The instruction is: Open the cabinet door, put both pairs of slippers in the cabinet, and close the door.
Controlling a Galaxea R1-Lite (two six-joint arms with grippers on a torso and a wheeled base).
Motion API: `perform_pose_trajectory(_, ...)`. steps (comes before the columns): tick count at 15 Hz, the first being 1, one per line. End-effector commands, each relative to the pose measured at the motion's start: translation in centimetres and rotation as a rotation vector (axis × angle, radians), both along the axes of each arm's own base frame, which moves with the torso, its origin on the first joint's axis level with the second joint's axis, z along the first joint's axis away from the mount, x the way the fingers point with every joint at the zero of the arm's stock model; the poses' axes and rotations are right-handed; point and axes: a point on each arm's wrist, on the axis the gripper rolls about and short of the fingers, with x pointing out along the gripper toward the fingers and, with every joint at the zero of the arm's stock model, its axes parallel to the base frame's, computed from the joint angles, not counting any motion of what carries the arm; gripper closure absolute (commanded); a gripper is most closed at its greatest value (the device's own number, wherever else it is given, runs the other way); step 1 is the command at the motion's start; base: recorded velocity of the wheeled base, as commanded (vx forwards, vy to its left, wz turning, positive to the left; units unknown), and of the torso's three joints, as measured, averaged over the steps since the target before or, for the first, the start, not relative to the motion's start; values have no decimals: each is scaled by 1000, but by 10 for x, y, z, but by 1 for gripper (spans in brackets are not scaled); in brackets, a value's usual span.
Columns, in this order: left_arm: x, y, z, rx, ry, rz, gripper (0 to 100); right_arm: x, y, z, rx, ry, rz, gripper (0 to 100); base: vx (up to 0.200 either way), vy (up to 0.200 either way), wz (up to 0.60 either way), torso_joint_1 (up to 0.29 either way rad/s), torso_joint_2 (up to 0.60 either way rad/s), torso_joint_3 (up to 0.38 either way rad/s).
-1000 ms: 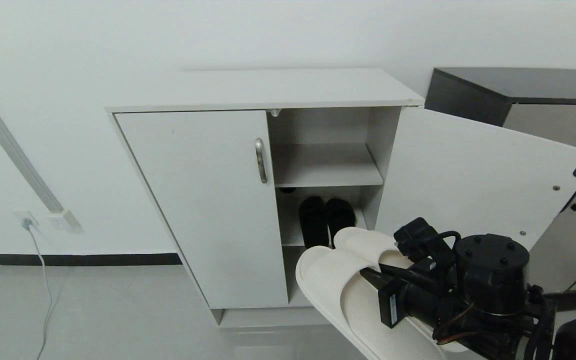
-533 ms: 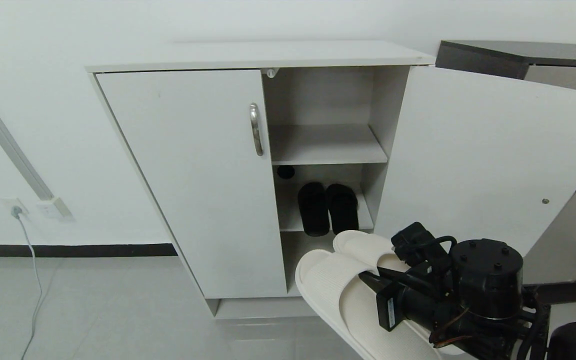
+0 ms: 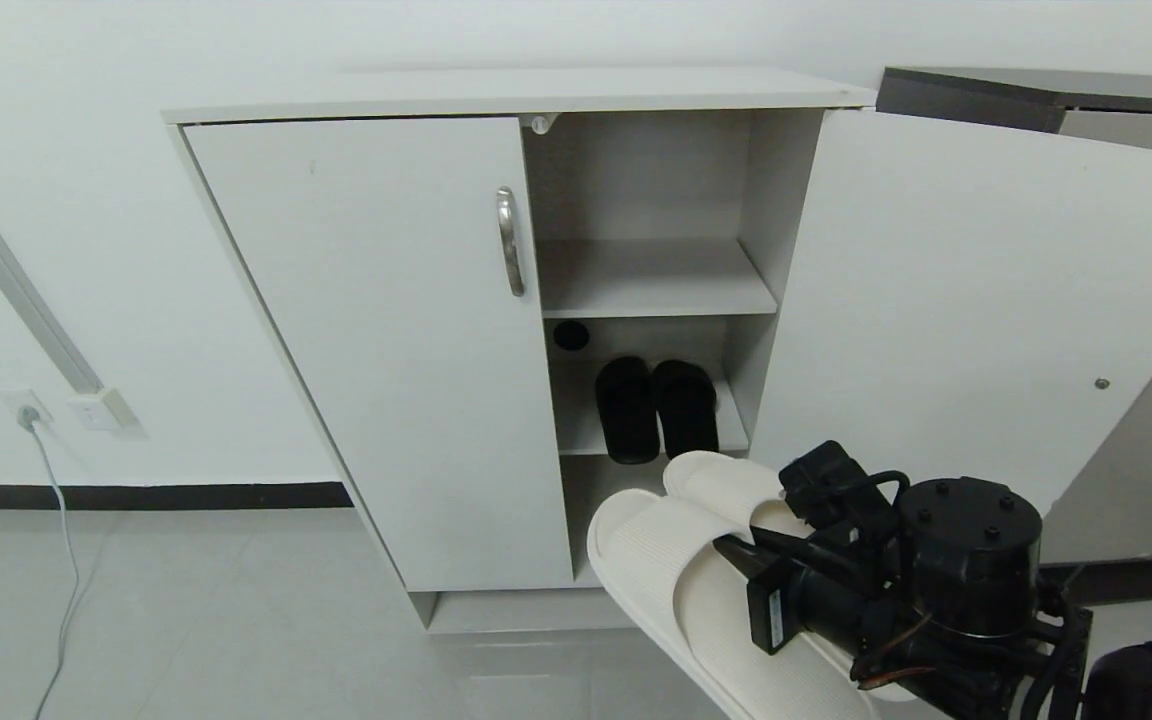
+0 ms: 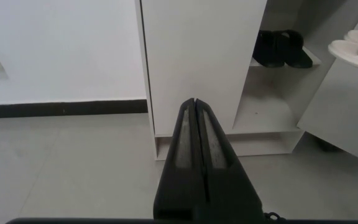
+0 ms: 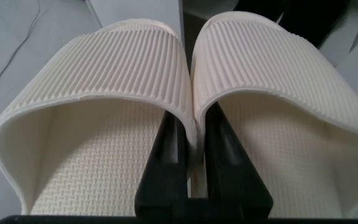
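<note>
Well back from the cabinet (image 3: 496, 92), out before its shut left door (image 3: 376, 330) and low over the floor: left gripper (image 4: 194, 106), fingers pressed together, carrying nothing. Closer to the cabinet, just in front of its open right half: right gripper (image 5: 190, 143), pinching the white slippers (image 3: 676, 570) side by side by the touching inner edges of their ribbed straps, toes toward the opening. Judged light, foamy and soft; likely to flex and droop at the free toe ends. Best kept gripped right at the meeting of the two straps, firmly enough to stop either one sliding out; probably helped there by the ribbing. Beside them, swung wide off the cabinet's right side: the open door (image 3: 936, 300). Deeper in, on the cabinet's middle shelf: black slippers (image 3: 656, 405), already stowed. Beneath that shelf: the bottom compartment (image 4: 263, 112), judged the likely spot for the white pair.
</note>
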Motion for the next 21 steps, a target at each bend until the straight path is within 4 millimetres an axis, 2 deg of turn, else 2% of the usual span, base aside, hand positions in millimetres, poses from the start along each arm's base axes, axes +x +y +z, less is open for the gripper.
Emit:
perform_pose_trajectory(1,0,0,0,1,1,-1,100,9,14,-10,-26,-51,-21,100,0,0,0,0,0,0)
perform_pose_trajectory(3,0,0,0,1,1,-1,100,20,52,-16,1,-107,-192,100,0,0,0,0,0,0)
perform_pose_trajectory(5,0,0,0,1,1,0,100,29,78,-8,9,-90,-327,100,0,0,0,0,0,0)
perform_pose_trajectory(7,0,0,0,1,1,-1,100,38,92,19,26,-21,-469,100,0,0,0,0,0,0)
perform_pose_trajectory(11,0,0,0,3,1,-1,100,44,93,99,65,19,-609,100,0,0,0,0,0,0)
perform_pose_trajectory(13,0,0,0,1,1,-1,100,47,93,123,83,-17,-628,100,0,0,0,0,0,0)
perform_pose_trajectory(16,0,0,0,1,1,0,100,52,93,131,49,-54,-619,100,0,0,0,0,0,0)
perform_pose_trajectory(21,0,0,0,-2,1,0,100,54,96,133,51,-58,-616,100,0,0,0,0,0,0)
